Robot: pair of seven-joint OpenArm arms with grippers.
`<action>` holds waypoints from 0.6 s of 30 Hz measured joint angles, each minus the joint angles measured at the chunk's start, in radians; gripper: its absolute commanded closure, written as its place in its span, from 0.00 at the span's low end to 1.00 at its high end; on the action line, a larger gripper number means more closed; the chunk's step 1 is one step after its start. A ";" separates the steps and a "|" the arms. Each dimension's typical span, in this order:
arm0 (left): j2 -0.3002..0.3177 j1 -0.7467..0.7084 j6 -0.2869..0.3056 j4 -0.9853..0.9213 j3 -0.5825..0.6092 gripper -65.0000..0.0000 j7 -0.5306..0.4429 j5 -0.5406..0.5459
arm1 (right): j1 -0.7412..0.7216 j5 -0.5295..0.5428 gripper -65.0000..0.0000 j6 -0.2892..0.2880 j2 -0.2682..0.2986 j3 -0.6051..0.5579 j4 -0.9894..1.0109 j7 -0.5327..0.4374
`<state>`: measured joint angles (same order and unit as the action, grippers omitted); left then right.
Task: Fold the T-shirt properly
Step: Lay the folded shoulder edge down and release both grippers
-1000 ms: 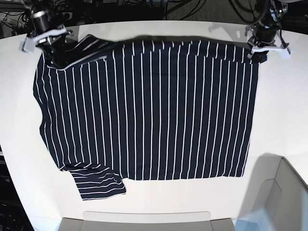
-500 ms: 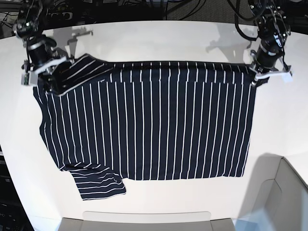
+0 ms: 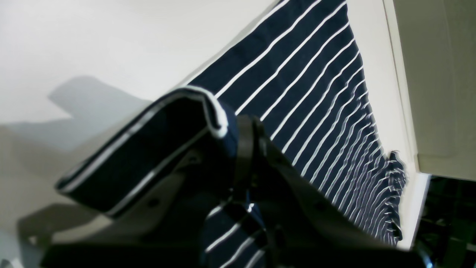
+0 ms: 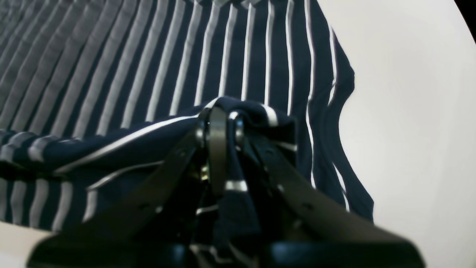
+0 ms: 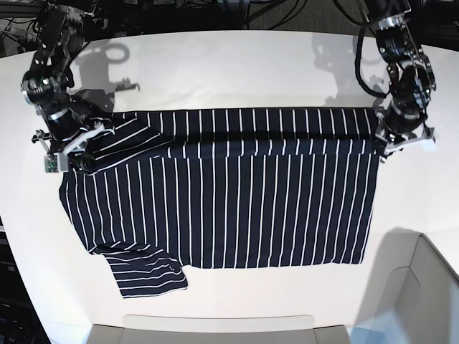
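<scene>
I see a white table (image 5: 237,64) carrying the striped T-shirt (image 5: 229,208), which lies spread flat across its middle. One sleeve (image 5: 147,276) rests on the table near the front edge.

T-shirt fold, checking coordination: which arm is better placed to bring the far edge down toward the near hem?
Neither alone. The left gripper and right gripper are each shut on a far corner of the T-shirt, level with each other, so they should probably move together.

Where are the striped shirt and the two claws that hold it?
T-shirt (image 5: 237,208), base view: flat middle of its body.
Left gripper (image 5: 406,137), base view: tips clamped on the shirt's corner.
Right gripper (image 5: 72,147), base view: tips clamped on the sleeve end.
</scene>
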<state>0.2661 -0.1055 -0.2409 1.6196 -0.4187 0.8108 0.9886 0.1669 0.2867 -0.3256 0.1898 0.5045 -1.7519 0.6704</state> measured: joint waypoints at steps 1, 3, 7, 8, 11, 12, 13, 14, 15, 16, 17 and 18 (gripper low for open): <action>0.001 0.013 0.000 -0.010 0.000 1.00 0.000 0.001 | -0.015 -0.007 1.00 -0.001 -0.002 -0.008 0.016 0.003; 0.016 0.045 -0.002 -0.038 0.013 1.00 -0.002 0.000 | -0.048 -0.023 1.00 -0.001 -0.021 -0.012 0.041 0.002; 0.050 0.098 -0.002 -0.106 0.053 1.00 0.000 0.000 | -0.104 -0.098 1.00 -0.008 -0.048 -0.015 0.083 0.001; 0.053 0.115 -0.002 -0.129 0.059 1.00 -0.003 0.001 | -0.130 -0.123 1.00 -0.009 -0.051 -0.015 0.106 0.001; 0.053 0.152 -0.002 -0.189 0.066 1.00 -0.002 0.000 | -0.195 -0.172 1.00 -0.011 -0.052 -0.015 0.178 0.000; 0.052 0.159 -0.002 -0.202 0.066 1.00 -0.001 0.000 | -0.210 -0.183 1.00 -0.012 -0.052 -0.015 0.199 -0.001; 0.053 0.165 -0.002 -0.215 0.066 1.00 0.000 0.000 | -0.226 -0.188 1.00 -0.012 -0.052 -0.015 0.219 0.000; 0.054 0.173 -0.002 -0.228 0.066 1.00 -0.001 0.000 | -0.242 -0.202 1.00 -0.012 -0.052 -0.015 0.240 0.000; 0.060 0.180 -0.003 -0.243 0.067 1.00 -0.002 0.001 | -0.256 -0.209 1.00 -0.013 -0.054 -0.015 0.258 -0.001; 0.067 0.192 -0.003 -0.260 0.072 1.00 0.000 0.001 | -0.267 -0.213 1.00 -0.013 -0.054 -0.015 0.276 0.000; 0.072 0.204 -0.002 -0.279 0.080 1.00 -0.003 0.003 | -0.281 -0.216 1.00 -0.013 -0.053 -0.015 0.296 -0.001; 0.080 0.214 -0.002 -0.297 0.095 1.00 -0.006 -0.001 | -0.294 -0.223 1.00 -0.013 -0.053 -0.015 0.316 -0.002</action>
<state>0.3462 0.1089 -0.2432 1.3228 -0.3241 0.8043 0.9878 -0.1268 0.0635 -0.3386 0.1368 0.4896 -1.4361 0.6685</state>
